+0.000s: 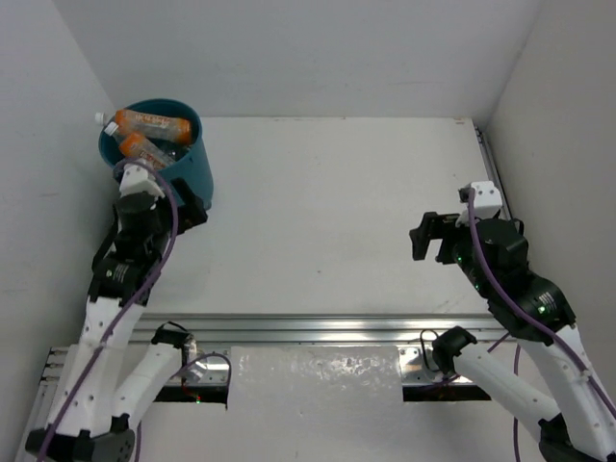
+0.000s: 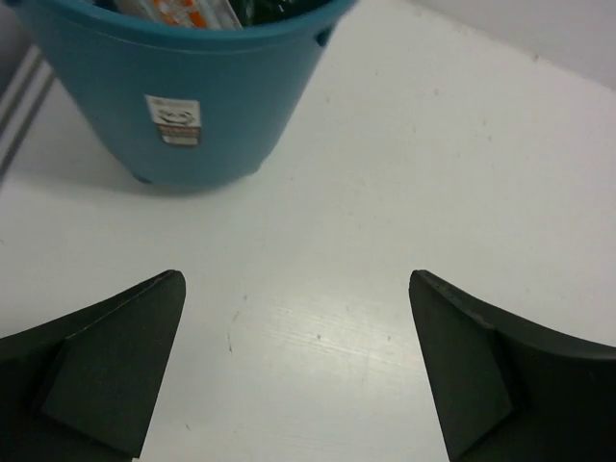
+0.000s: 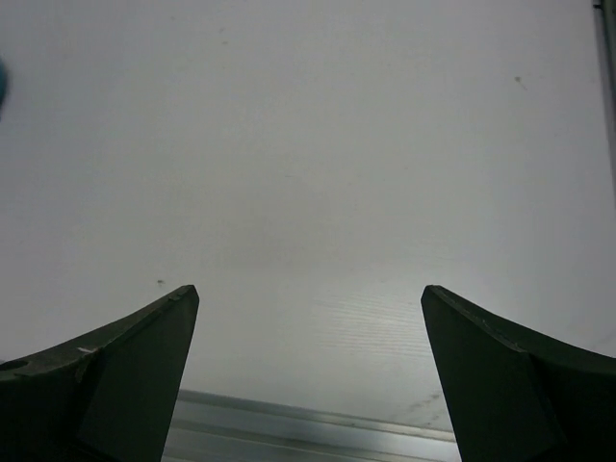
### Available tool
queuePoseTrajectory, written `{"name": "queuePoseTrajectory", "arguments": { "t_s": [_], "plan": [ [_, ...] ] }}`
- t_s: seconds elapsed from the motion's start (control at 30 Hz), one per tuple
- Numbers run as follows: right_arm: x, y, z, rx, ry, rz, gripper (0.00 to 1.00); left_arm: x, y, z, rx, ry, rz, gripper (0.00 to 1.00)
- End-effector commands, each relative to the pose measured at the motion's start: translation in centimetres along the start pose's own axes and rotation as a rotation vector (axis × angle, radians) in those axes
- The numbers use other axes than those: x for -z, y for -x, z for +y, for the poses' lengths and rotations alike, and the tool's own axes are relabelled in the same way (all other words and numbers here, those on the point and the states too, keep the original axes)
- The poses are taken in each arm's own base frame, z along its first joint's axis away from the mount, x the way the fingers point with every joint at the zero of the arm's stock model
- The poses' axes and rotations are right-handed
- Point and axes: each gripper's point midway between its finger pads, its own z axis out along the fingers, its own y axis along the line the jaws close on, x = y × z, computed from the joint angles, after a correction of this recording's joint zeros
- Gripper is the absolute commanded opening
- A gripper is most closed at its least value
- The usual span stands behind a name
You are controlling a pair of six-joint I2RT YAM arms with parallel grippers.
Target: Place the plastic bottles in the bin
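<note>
The teal-blue bin stands at the table's far left corner. It holds two orange bottles with white caps, and clear plastic shows beneath them. In the left wrist view the bin fills the upper left, with orange labels just showing over its rim. My left gripper is open and empty, high over the table right beside the bin's near side; it also shows in the left wrist view. My right gripper is open and empty over the right of the table; it also shows in the right wrist view.
White walls close in the table at the left, back and right. A metal rail runs along the near edge and shows in the right wrist view. Another rail runs down the right side.
</note>
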Motion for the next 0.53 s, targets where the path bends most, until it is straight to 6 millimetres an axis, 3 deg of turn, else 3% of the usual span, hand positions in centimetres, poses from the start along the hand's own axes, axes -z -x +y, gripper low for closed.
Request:
{"name": "queuePoseTrajectory", "arguments": {
  "t_s": [0.0,0.1,0.5],
  "plan": [
    [0.7,-1.0,-3.6,0.042,-0.182,0.023,0.99,2.9,2.3,1.1,0.023,0.002,-0.17,1.0],
    [0.6,-2.4,-4.5,0.071,-0.202,0.002,0.99,3.4,0.0,2.8,0.027,0.031,-0.194,1.0],
    [0.5,-3.9,-3.8,0.075,-0.129,-0.042,0.99,2.6,-0.7,1.3,0.014,-0.051,-0.193,1.0]
  ]
}}
